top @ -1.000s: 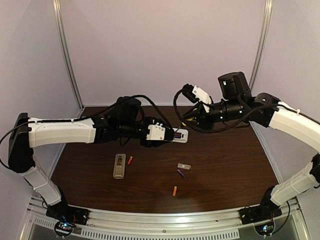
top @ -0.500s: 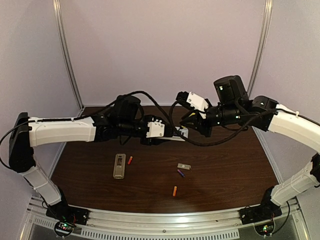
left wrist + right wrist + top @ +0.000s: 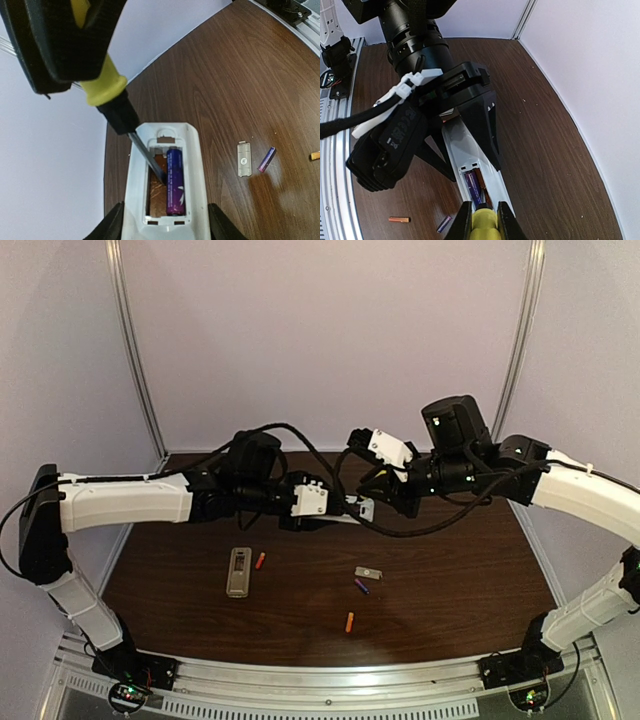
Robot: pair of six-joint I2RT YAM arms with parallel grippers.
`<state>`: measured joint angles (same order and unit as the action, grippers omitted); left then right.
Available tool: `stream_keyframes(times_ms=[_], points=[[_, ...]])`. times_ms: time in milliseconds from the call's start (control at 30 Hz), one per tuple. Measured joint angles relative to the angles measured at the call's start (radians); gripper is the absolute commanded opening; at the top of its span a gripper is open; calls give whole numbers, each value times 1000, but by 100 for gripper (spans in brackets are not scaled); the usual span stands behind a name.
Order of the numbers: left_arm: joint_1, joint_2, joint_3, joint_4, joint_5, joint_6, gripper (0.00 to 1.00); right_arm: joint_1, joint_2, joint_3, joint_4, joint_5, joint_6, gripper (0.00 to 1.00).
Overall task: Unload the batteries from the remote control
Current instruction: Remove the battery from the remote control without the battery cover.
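Observation:
My left gripper is shut on a white remote and holds it above the table with its back open. One purple battery lies in the right slot; the left slot shows bare copper. My right gripper is shut on the yellow-handled screwdriver, whose tip sits in the compartment against the purple battery's left side. On the table lie a second purple battery, an orange battery and a red battery. The two grippers meet over the table's middle.
A second, grey remote lies on the table at the left, beside the red battery. The small grey cover plate lies next to the loose purple battery. Pale walls close in the brown table at the back and sides.
My right gripper has moved left and down with the screwdriver, bringing its tip into the remote's compartment. The left gripper has held the remote nearly still.

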<state>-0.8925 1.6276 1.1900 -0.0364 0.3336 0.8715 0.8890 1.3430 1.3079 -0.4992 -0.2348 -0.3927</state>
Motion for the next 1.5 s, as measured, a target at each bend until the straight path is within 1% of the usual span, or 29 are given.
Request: stream_keyframes(times_ms=[367, 767, 1133, 1333, 1500], points=[[5, 0, 0, -49, -24, 77, 0, -1, 40, 0, 24, -12, 42, 0], [14, 0, -10, -74, -49, 122, 0, -20, 88, 2, 56, -46, 60, 0], [16, 0, -24, -79, -95, 224, 0, -75, 153, 44, 52, -154, 66, 0], [26, 2, -24, -93, -133, 269, 0, -117, 242, 125, 23, -245, 64, 0], [33, 10, -24, -95, -155, 279, 0, -137, 300, 180, -2, -283, 55, 0]])
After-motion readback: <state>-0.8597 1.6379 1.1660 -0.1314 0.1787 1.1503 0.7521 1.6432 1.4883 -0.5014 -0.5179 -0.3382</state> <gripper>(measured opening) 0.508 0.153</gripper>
